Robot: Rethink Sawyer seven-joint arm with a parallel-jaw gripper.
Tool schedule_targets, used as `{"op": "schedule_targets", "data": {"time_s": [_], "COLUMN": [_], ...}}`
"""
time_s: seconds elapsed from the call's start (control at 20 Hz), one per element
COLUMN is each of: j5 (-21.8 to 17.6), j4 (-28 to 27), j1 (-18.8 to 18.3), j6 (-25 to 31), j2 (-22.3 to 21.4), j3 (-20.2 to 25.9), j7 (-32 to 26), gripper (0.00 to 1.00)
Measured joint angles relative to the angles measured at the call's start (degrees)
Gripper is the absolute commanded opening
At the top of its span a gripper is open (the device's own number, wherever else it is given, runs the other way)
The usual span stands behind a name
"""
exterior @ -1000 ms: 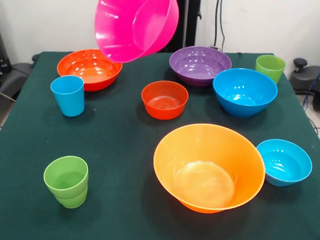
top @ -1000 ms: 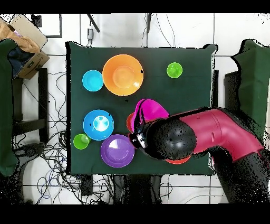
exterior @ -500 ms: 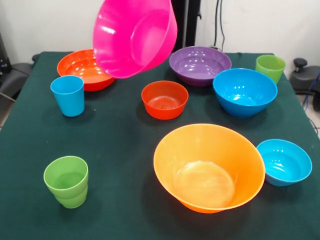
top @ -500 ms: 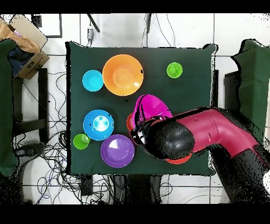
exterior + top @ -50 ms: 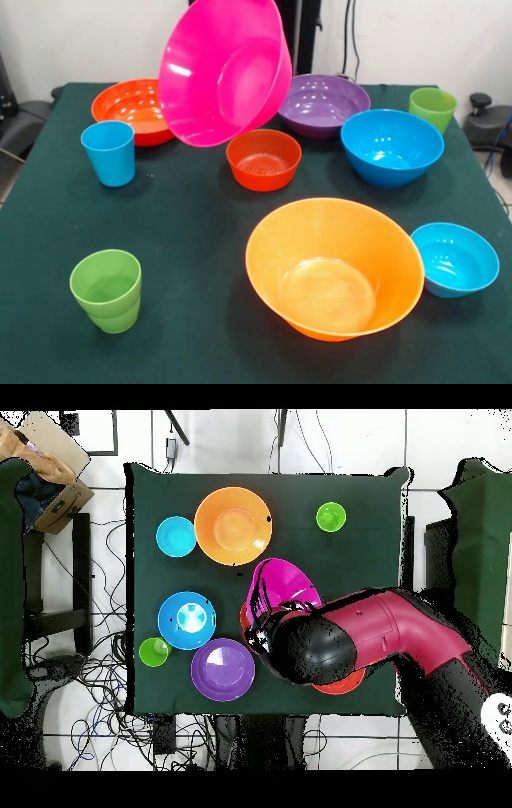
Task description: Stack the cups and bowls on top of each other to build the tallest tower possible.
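Gripper's closed on the bowl it holds; pink bowl (image 5: pixel 226 70) hangs tilted, mouth facing forward-down.

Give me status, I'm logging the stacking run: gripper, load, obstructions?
Gripper closed, holding the bowl. Large glossy pink plastic bowl airborne, tilted, opening toward camera. Small red-orange plastic bowl sits just below its lower rim. No tower started.

White wall (image 5: pixel 416 40) behind a green-clothed table (image 5: pixel 192 232); cables (image 5: pixel 90 684) cross the tiled floor (image 5: pixel 220 444).
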Motion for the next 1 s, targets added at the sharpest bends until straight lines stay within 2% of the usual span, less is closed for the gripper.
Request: {"op": "schedule_targets", "data": {"time_s": [0.55,1.0], "j5": [-1.6,-3.5], "j4": [0.5,0.9], "j1": [0.6,2.1], "j6": [0.0,-2.0], "j2": [0.1,2.5], "j3": [-1.7,-3.1], "j7": [0.0,0.0], "gripper": [0.00,0.00]}}
